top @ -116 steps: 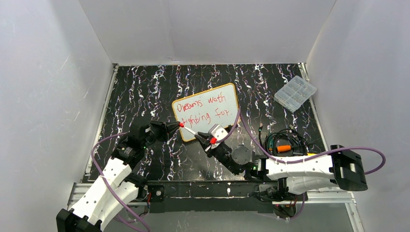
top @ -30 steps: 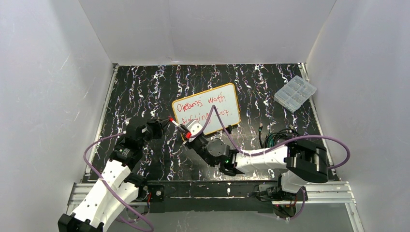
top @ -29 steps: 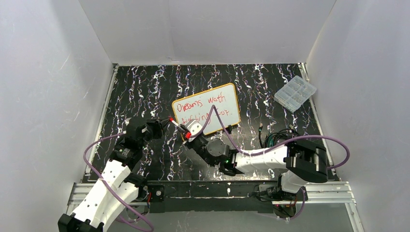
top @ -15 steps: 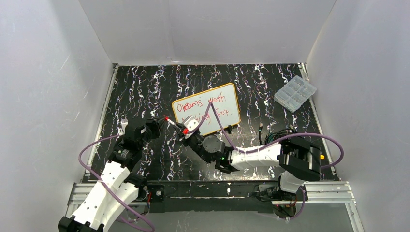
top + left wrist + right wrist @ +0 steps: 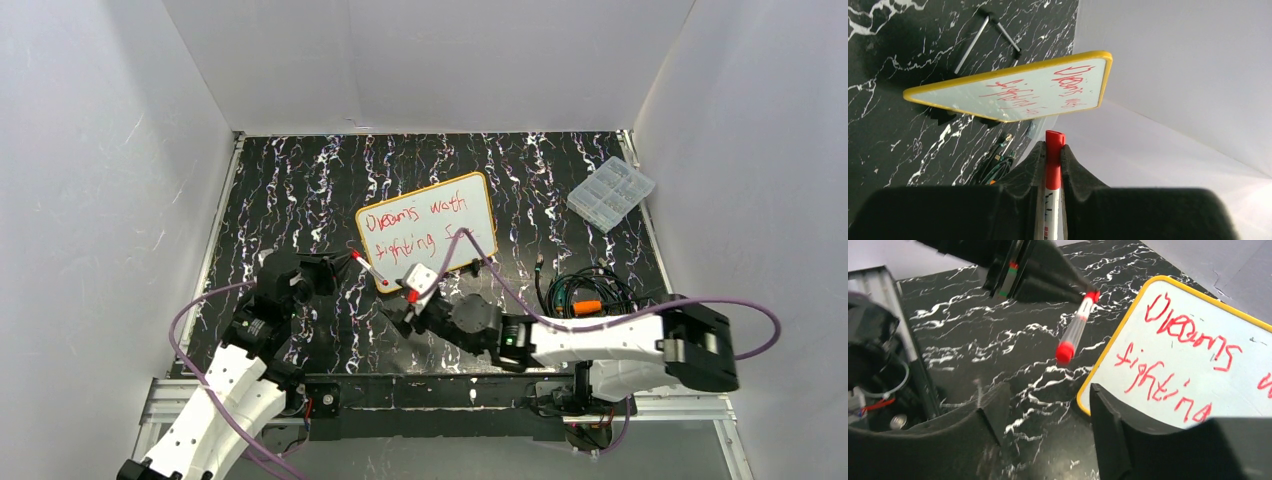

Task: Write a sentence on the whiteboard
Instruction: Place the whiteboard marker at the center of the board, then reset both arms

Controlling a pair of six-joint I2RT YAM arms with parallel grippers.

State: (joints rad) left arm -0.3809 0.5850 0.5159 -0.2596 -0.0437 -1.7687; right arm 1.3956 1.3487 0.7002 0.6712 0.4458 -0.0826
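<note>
The whiteboard (image 5: pixel 440 200) leans on its black feet at mid-table, yellow-framed. The sentence (image 5: pixel 412 223) is in red, two lines; its last word is partly behind a purple cable. My left gripper (image 5: pixel 340 268) is shut on one red end of a marker (image 5: pixel 368 268), left of the board's lower corner. In the left wrist view the marker (image 5: pixel 1053 155) sits pinched between the fingers, the whiteboard (image 5: pixel 1013 95) beyond it. My right gripper (image 5: pixel 398 318) stands open and empty just below the marker. In the right wrist view the gripper (image 5: pixel 1048 395) faces the capped marker (image 5: pixel 1075 327) and the whiteboard (image 5: pixel 1198 365).
A clear compartment box (image 5: pixel 611 192) lies at the back right. A bundle of cables with an orange piece (image 5: pixel 585 297) sits right of the board. The right arm's purple cable (image 5: pixel 478 250) arcs over the board's lower right corner. White walls enclose three sides.
My right gripper has opened, let go of the marker's red end and drawn back toward the near edge. The left gripper still holds the marker in about the same spot.
</note>
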